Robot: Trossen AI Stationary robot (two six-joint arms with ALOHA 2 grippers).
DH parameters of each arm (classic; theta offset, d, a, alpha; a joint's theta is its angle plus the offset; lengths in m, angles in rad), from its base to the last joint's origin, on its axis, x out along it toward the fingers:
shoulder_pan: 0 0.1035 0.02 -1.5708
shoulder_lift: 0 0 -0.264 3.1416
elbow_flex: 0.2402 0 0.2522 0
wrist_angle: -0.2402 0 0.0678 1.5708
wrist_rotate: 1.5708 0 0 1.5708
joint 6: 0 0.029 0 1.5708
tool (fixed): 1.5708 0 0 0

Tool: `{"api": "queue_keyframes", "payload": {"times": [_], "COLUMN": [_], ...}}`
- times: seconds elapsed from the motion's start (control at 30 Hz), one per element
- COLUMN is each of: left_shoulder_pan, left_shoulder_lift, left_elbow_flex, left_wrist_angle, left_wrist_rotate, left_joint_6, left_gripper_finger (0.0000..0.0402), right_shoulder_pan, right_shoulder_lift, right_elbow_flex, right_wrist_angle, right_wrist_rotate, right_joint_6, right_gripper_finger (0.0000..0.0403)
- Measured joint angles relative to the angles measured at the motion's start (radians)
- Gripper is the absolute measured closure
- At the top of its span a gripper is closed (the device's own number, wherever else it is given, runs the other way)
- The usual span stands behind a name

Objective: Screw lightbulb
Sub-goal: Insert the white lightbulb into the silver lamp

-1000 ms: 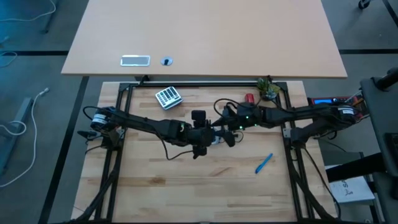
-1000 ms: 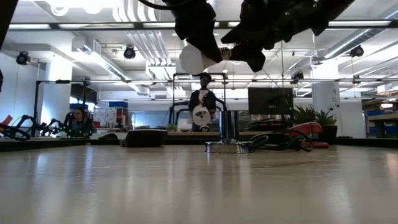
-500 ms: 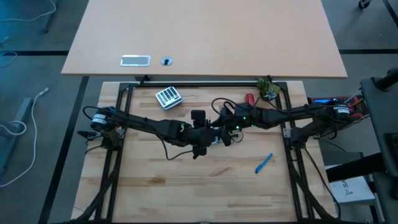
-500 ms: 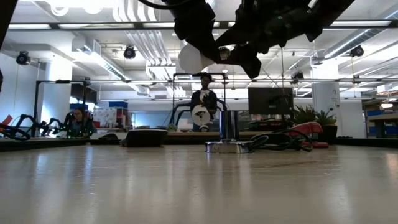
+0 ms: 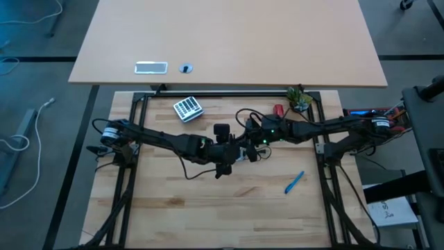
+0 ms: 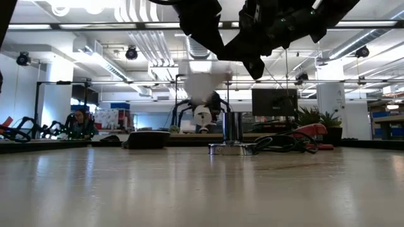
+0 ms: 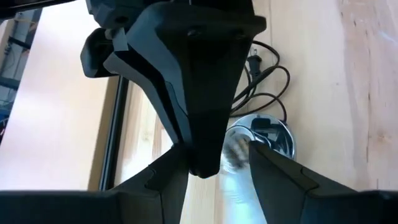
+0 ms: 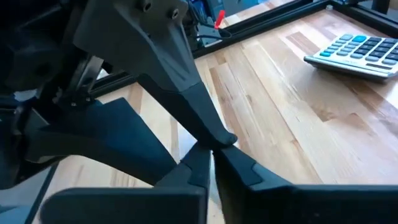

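The lightbulb [image 6: 202, 83] is a blurred white shape in mid-air, just under both grippers and well above the table. In the left wrist view the lightbulb [image 7: 238, 186] shows between my left gripper's [image 7: 217, 149] open fingers. My left gripper [image 6: 218, 53] is above it. My right gripper [image 8: 211, 152] is shut with nothing between its fingers, and its tip [image 7: 205, 168] reaches in between the left fingers. The shiny socket [image 6: 232, 135] stands upright on the table below, its black cord [image 6: 284, 142] coiled beside it. My left gripper has its fingers [image 7: 270, 165] above the blurred bulb. In the low view the bulb's globe lies below the fingertips.
A calculator [image 5: 187, 108] lies at the far left of the wooden top. A red stapler [image 5: 279, 110] and a small plant [image 5: 300, 98] are at the far right. A blue pen [image 5: 294, 182] lies at the near right. People sit in the room beyond the table.
The bulb was level between the two grippers, its screw end at my right gripper's fingers. It has come away from there and dropped below both grippers, blurred in motion. Both arms have kept their places.
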Motion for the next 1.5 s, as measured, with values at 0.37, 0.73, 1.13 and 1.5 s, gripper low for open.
{"api": "queue_keyframes", "payload": {"times": [0.37,0.73,1.13,1.5], "left_shoulder_pan": [-0.005,-0.106,-0.236,-0.23], "left_shoulder_lift": [-0.022,-0.056,-0.058,-0.141], "left_elbow_flex": [0.001,0.001,-0.076,-0.43], "left_wrist_angle": [-0.146,-0.765,-0.716,-0.521], "left_wrist_rotate": [0.009,0.579,0.398,0.385], "left_joint_6": [-0.123,-0.623,-0.758,-0.677], "left_gripper_finger": [0.0242,0.0242,0.0206,0.0154], "right_shoulder_pan": [0.003,0.004,0.006,0.027], "right_shoulder_lift": [-0.014,-0.018,-0.013,-0.013], "right_elbow_flex": [-0.002,-0.009,-0.013,-0.013], "right_wrist_angle": [-0.109,-0.228,-0.231,-0.271], "right_wrist_rotate": [0.001,0.006,0.006,0.002], "right_joint_6": [-0.034,-0.121,-0.111,-0.092], "right_gripper_finger": [0.0403,0.0403,0.0402,0.0401]}}
